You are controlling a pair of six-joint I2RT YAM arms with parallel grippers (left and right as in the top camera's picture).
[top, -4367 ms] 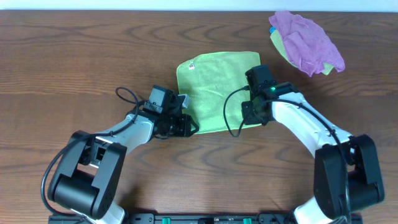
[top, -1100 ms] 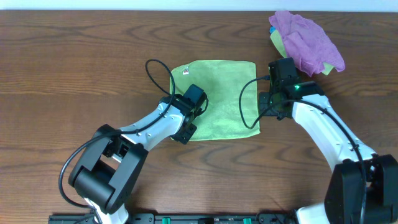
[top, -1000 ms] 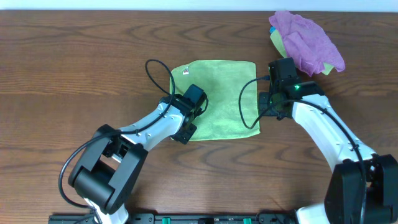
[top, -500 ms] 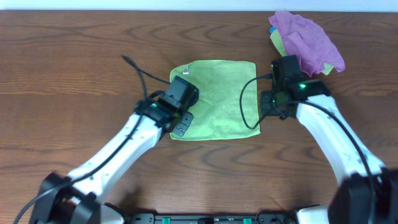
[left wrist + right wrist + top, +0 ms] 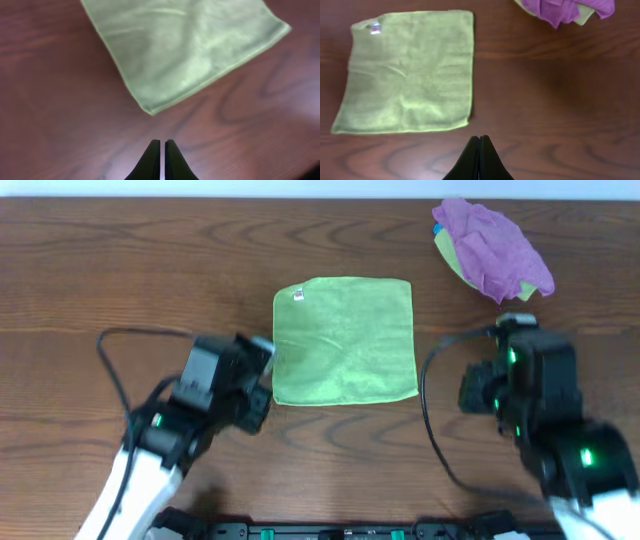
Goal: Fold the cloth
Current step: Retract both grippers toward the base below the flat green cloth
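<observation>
Lime-green square cloth [image 5: 344, 340]: soft terry or microfibre textile, matt, with a fine short nap and faint creases.
Small white corner tag [image 5: 296, 294]: smooth label; the material cannot be told.
Dark brown table [image 5: 120, 270]: wood-grain surface, smooth, with a slight sheen.
Crumpled purple cloth [image 5: 495, 245]: fuzzy textile, matt.
Yellow-green cloth [image 5: 447, 252] beneath it: textile, matt.
Left gripper [image 5: 160, 145], right gripper [image 5: 479, 140]: black fingers, smooth, matt, plastic-like.

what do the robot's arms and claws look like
The left arm and right arm are white links with chunky black joint housings, each trailing a looping black cable. Green lights glow on the right one. The left claw and right claw are slim, black, tapered.
</observation>
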